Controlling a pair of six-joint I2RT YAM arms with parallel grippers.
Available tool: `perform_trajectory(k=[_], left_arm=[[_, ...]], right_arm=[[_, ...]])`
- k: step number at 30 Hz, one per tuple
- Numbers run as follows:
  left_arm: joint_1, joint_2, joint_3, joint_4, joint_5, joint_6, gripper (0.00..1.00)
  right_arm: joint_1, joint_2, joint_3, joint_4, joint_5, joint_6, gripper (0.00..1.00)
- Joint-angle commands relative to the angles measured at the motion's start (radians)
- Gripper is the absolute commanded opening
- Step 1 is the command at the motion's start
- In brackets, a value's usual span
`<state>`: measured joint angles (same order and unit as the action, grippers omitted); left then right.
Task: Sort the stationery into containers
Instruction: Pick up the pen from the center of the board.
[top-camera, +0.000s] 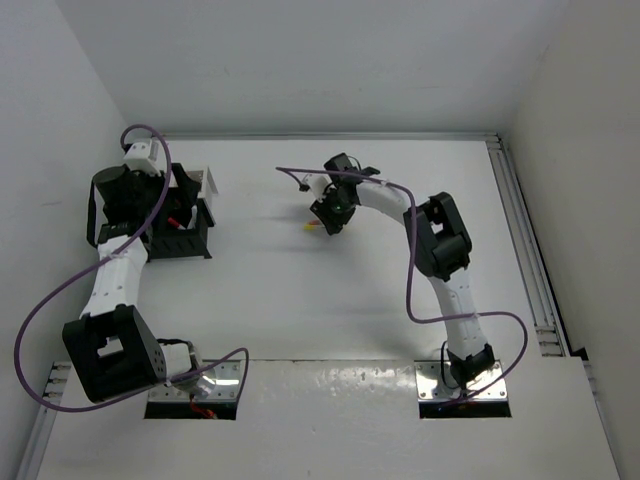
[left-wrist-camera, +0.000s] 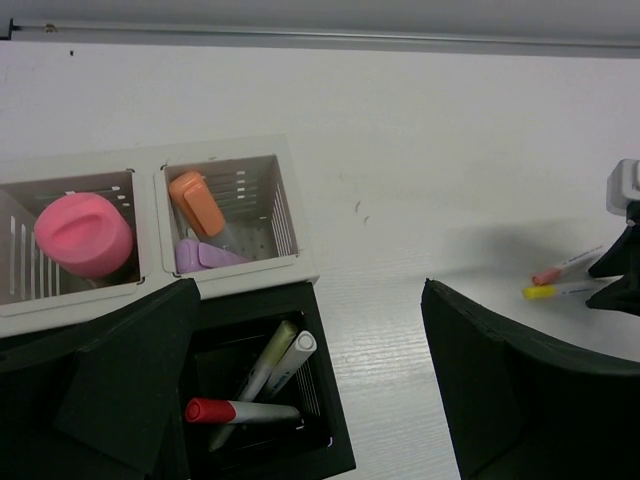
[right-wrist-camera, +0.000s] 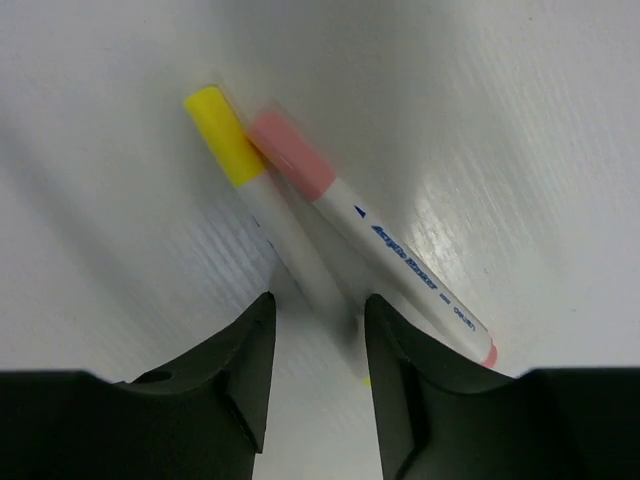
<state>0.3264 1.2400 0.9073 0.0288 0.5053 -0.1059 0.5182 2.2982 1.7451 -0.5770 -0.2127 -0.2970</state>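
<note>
Two markers lie side by side on the white table: a yellow-capped marker (right-wrist-camera: 225, 135) and a pink-capped marker (right-wrist-camera: 300, 155), also seen in the left wrist view as yellow (left-wrist-camera: 552, 291) and pink (left-wrist-camera: 565, 268). My right gripper (right-wrist-camera: 318, 310) is low over them, open, its fingers either side of the yellow marker's body without pinching it. My left gripper (left-wrist-camera: 310, 290) is open and empty above the black organizer (left-wrist-camera: 335, 440), which holds a red-capped marker (left-wrist-camera: 240, 411) and two pale ones (left-wrist-camera: 290, 362). The white perforated bin (left-wrist-camera: 300, 265) holds a pink round piece (left-wrist-camera: 83, 235), an orange piece (left-wrist-camera: 196, 203) and a purple piece (left-wrist-camera: 205, 255).
In the top view the organizer (top-camera: 190, 243) and white bin (top-camera: 208, 182) stand at the far left under my left gripper (top-camera: 185, 215). My right gripper (top-camera: 332, 212) is at mid-table by the markers (top-camera: 311, 226). A rail (top-camera: 525, 250) runs along the right edge.
</note>
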Motion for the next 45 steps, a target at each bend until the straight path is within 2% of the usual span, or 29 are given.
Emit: perform_trajectory(k=[1,9,14,16,18,21,24,26,29,36,42,45], left_arm=[[-0.009,-0.004,0.050,0.008,0.015,0.006,1.00],[-0.007,-0.002,0.061,-0.004,0.018,0.009,1.00],[-0.006,-0.014,0.067,-0.018,0.035,0.008,1.00],[-0.003,-0.037,0.039,0.006,0.096,-0.006,1.00],[-0.003,-0.069,-0.014,0.040,0.203,-0.044,0.99],[-0.010,-0.108,-0.088,0.120,0.310,-0.142,0.99],[-0.021,-0.139,-0.168,0.224,0.349,-0.288,0.98],[-0.033,-0.149,-0.238,0.298,0.374,-0.432,0.97],[-0.079,-0.149,-0.290,0.365,0.365,-0.550,0.97],[-0.202,-0.136,-0.352,0.436,0.340,-0.633,0.96],[-0.256,-0.108,-0.323,0.502,0.352,-0.709,0.97],[-0.291,-0.099,-0.297,0.475,0.337,-0.678,0.97]], right_arm=[[0.039,0.026,-0.002,-0.027,-0.019,-0.031,0.39],[0.164,0.092,0.047,-0.179,0.206,-0.246,0.17],[0.174,0.090,0.008,-0.204,0.202,-0.261,0.05],[0.174,0.029,-0.050,-0.175,0.162,-0.238,0.01],[0.166,-0.035,-0.116,-0.133,0.103,-0.199,0.00],[0.135,-0.140,-0.108,-0.083,-0.063,-0.056,0.00],[0.105,-0.213,-0.090,0.012,-0.212,0.161,0.00],[0.097,-0.256,-0.093,0.060,-0.275,0.234,0.00],[0.097,-0.292,-0.098,0.135,-0.341,0.364,0.00],[0.117,-0.336,-0.102,0.253,-0.454,0.567,0.00],[0.152,-0.344,-0.099,0.270,-0.490,0.616,0.00],[0.164,-0.350,-0.096,0.282,-0.502,0.633,0.00]])
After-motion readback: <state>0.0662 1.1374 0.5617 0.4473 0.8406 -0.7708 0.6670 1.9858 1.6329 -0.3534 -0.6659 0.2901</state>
